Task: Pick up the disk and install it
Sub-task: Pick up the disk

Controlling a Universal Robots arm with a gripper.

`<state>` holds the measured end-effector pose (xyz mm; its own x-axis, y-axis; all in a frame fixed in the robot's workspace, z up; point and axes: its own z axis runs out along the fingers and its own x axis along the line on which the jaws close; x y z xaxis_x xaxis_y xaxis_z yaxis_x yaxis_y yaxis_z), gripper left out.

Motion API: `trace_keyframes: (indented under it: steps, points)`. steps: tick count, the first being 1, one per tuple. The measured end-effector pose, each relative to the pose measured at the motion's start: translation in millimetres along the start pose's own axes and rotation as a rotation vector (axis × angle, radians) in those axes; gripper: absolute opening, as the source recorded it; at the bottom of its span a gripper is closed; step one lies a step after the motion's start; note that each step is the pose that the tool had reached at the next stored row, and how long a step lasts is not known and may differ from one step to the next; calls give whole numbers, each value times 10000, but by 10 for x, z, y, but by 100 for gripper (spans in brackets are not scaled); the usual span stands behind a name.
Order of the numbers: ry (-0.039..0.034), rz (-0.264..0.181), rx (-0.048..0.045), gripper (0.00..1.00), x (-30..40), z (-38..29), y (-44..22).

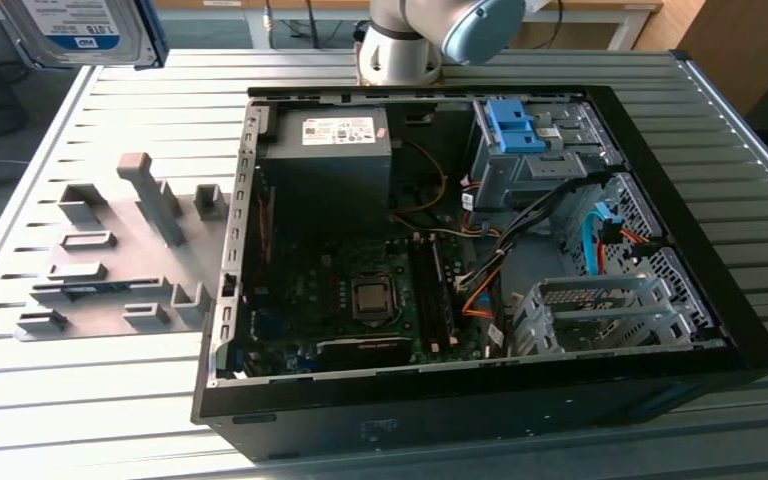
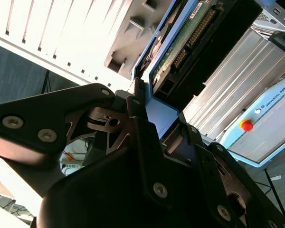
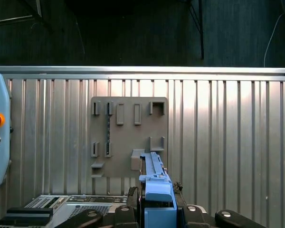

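The disk hangs high above the table's far corner at the exterior view's left, its white-and-blue label facing that camera. My gripper is shut on it: in the second wrist view the fingers clamp the blue frame, with the disk's green circuit board reaching away from them. In the first wrist view the disk's blue edge stands up from the gripper, over the grey fixture plate.
An open computer case lies on the slatted metal table, with a silver drive cage and a bare blue clip inside. The grey fixture plate sits beside the case. The arm's base stands behind it.
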<state>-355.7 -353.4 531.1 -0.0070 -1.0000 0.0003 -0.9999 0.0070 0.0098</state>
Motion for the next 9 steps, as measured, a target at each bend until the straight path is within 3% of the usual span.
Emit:
trace_keyframes:
  steps: [9]
  points:
    - [0,-1,0,37,0,0,-60]
